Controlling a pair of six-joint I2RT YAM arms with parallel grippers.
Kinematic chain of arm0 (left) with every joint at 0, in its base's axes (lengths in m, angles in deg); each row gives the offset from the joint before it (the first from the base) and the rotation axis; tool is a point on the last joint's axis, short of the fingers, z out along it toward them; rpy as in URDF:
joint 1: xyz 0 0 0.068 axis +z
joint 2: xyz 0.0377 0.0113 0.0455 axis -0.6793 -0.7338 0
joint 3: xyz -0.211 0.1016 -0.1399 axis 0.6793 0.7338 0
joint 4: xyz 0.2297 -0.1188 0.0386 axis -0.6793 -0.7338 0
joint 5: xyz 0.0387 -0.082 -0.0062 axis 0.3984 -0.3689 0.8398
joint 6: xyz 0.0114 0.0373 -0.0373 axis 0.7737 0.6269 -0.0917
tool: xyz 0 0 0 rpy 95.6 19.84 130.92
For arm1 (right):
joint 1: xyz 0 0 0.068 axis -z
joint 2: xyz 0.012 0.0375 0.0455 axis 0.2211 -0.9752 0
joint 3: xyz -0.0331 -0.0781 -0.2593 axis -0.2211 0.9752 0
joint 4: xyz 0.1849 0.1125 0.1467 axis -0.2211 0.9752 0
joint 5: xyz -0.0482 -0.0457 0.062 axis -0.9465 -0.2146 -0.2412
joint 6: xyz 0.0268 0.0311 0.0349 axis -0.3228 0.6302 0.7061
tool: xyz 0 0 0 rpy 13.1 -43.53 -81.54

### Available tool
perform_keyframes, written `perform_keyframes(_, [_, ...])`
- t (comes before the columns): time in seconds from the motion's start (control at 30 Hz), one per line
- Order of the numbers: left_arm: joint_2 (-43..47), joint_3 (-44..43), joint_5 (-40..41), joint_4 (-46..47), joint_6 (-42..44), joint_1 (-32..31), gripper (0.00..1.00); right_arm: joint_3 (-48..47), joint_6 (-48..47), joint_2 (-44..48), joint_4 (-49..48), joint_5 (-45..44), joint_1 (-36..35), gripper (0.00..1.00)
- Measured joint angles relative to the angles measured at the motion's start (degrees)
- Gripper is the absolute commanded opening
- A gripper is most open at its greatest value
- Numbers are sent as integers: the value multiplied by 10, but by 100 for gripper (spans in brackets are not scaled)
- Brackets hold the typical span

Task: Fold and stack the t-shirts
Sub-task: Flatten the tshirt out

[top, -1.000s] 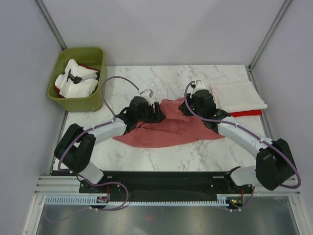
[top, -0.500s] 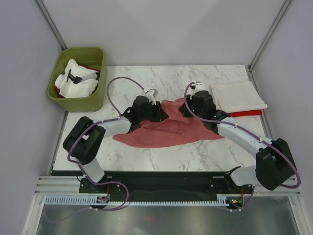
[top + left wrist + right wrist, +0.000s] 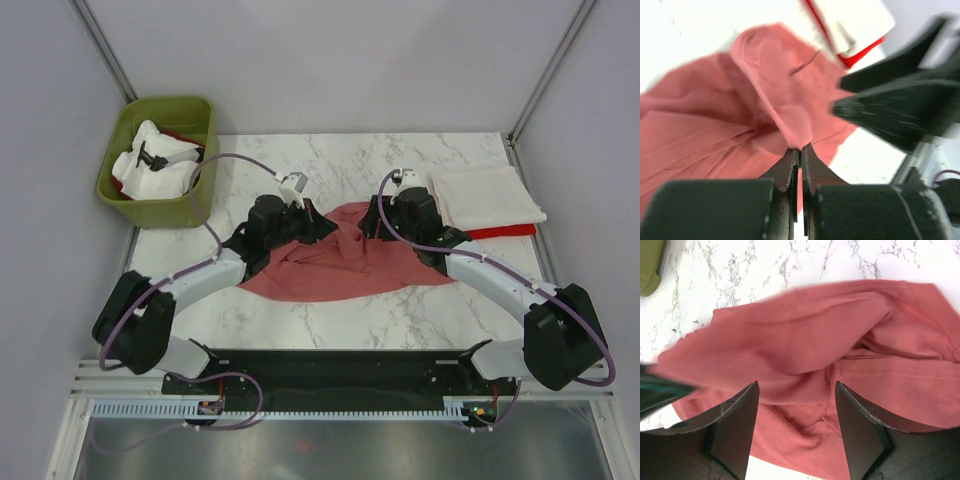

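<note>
In the middle of the desk (image 3: 300,318) lies the salmon shirt (image 3: 345,262), dusty pink-red, rumpled and only loosely spread, wider along its near edge and bunched toward the far side. From my left wrist view a ridge of its cloth, with a stitched hem running along it, rises off the heap into my left fingers (image 3: 789,167), which are pressed together on that fold. From the right wrist view the fabric shows soft creases and a seam line across it. My right fingers (image 3: 735,432) are spread wide above it with nothing between them; I cannot tell whether they touch the cloth. Both arms meet over the far edge of the shirt, both near its middle.

At the far right of the desk sits a cream shirt (image 3: 487,197), folded flat, on top of a red shirt (image 3: 505,231) that shows only as a thin strip along its near edge. Off the far left corner stands a green bin (image 3: 150,208) holding white and red cloth.
</note>
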Motion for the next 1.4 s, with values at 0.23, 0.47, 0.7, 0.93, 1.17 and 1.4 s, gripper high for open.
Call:
perform_keyframes(0.23, [203,6,4,-61,-9,0,2,3,3,4,0,-17,5,71])
perform_keyframes(0.47, [240,5,31,-135,-5,-8,2,4,4,4,0,-23,5,71])
perform_keyframes(0.7, [177,4,51,-161,12,-23,2,19,7,24,-4,-28,5,71])
perform_keyframes(0.93, [76,-3,59,-141,36,-32,2,24,8,52,-16,-27,5,70])
perform_keyframes(1.17, [62,-26,76,-144,76,-71,2,24,7,48,-18,1,5,65])
perform_keyframes(1.4, [77,-37,142,-191,96,-73,6,34,-13,43,-43,49,5,66])
